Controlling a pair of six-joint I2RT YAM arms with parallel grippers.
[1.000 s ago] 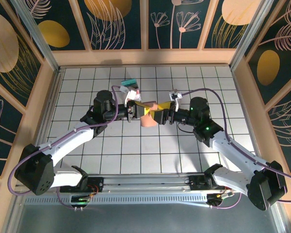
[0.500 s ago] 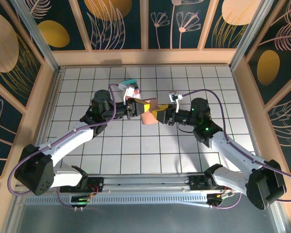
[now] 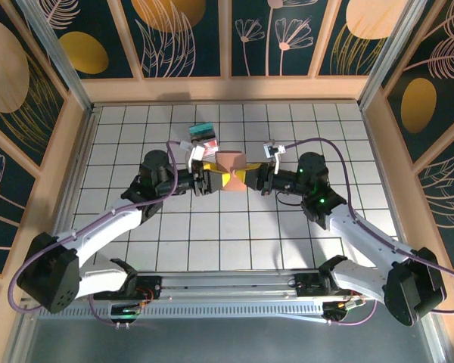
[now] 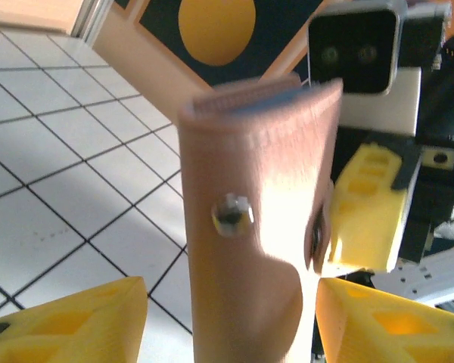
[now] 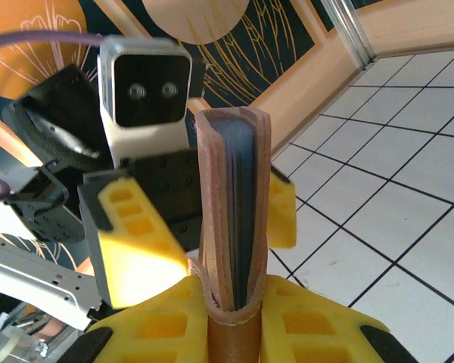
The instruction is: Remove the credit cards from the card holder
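Card holder (image 5: pixel 228 189), folded shut, clamped in right claw (image 5: pixel 231 306)

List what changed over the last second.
The right gripper closed on the card holder, and the left gripper opened and let it go. The card holder shifted slightly away from the arm bases. The small clear box behind it stayed put.

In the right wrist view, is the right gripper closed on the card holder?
Yes, the right gripper has its fingers pressed on both faces of the upright card holder.
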